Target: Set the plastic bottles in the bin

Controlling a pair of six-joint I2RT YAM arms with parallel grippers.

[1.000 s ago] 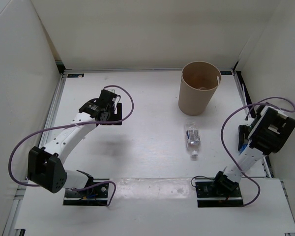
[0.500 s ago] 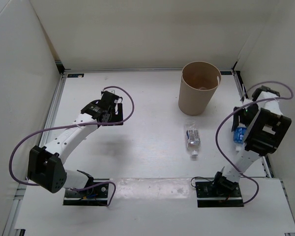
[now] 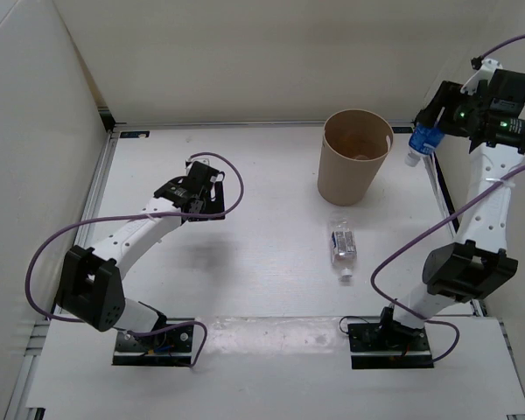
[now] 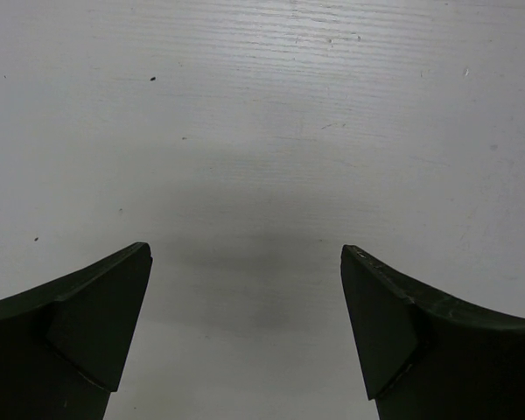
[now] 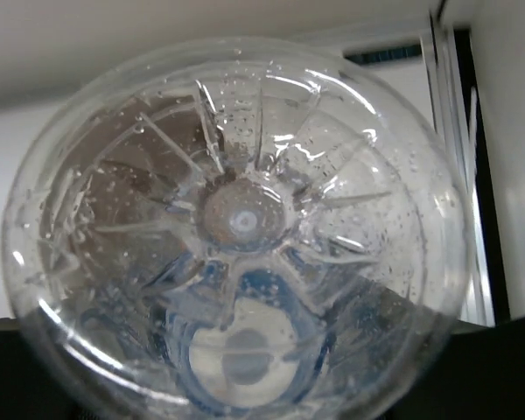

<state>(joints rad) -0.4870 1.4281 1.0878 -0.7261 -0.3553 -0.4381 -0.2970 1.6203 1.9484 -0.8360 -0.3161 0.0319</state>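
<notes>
Clear plastic with a blue label is clamped in the right gripper (image 3: 436, 129). The jaws are closed partway onto the body of the blue-labelled bottle (image 3: 423, 140), whose white cap is pointed down and to the left. The right wrist view is almost filled by the bottle's ribbed base, so the fingers are partly hidden there.

Two bottles are counted in all, and one bin (image 3: 346, 184). The held bottle is raised above the table (image 3: 262, 262), just beside the bin's right rim and outside it. The pale-labelled bottle (image 3: 342, 243) is laid on its side on the table, near the bin's near side but apart from it.

The left gripper (image 4: 245, 258) is spread fully open over bare table at the left. Nothing is held in it, and it is well apart from both bottles.
</notes>
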